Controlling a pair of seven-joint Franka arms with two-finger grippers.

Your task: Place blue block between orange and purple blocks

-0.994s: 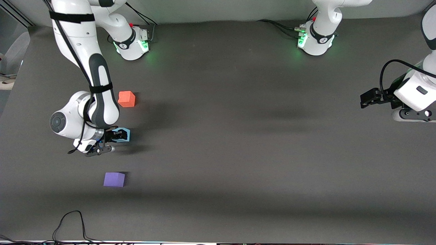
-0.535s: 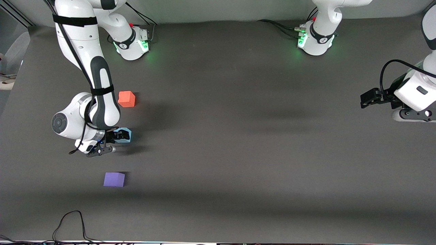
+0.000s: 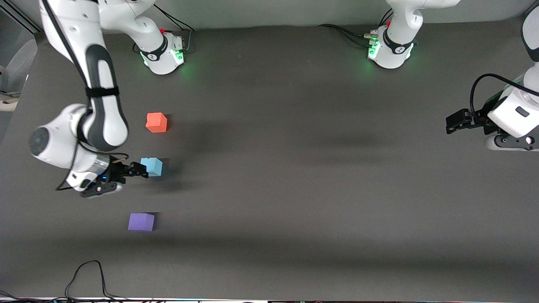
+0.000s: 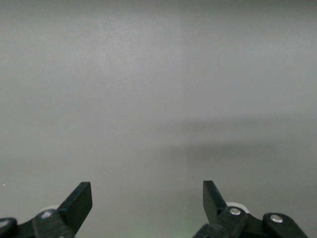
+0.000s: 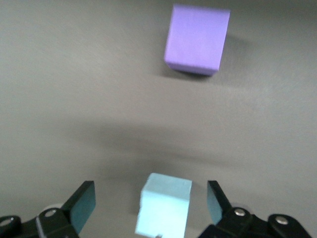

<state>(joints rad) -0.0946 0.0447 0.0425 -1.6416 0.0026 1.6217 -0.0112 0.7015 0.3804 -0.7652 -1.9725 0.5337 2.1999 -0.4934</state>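
Observation:
The sky-blue block (image 3: 151,166) rests on the dark table, between the orange block (image 3: 156,122), which lies farther from the front camera, and the purple block (image 3: 141,221), which lies nearer. My right gripper (image 3: 140,170) is open just beside the blue block, toward the right arm's end of the table. In the right wrist view the blue block (image 5: 164,206) sits between the spread fingers (image 5: 81,202) and touches neither; the purple block (image 5: 197,39) shows past it. My left gripper (image 3: 455,122) is open and empty (image 4: 147,198), waiting at the left arm's end.
The two arm bases (image 3: 162,52) (image 3: 389,48) stand along the table's edge farthest from the front camera. A black cable (image 3: 86,275) loops on the table near the edge nearest that camera, at the right arm's end.
My right gripper has opened and let go of the blue block, then drawn back toward the right arm's end of the table. The block stays where it was. The left arm has not moved.

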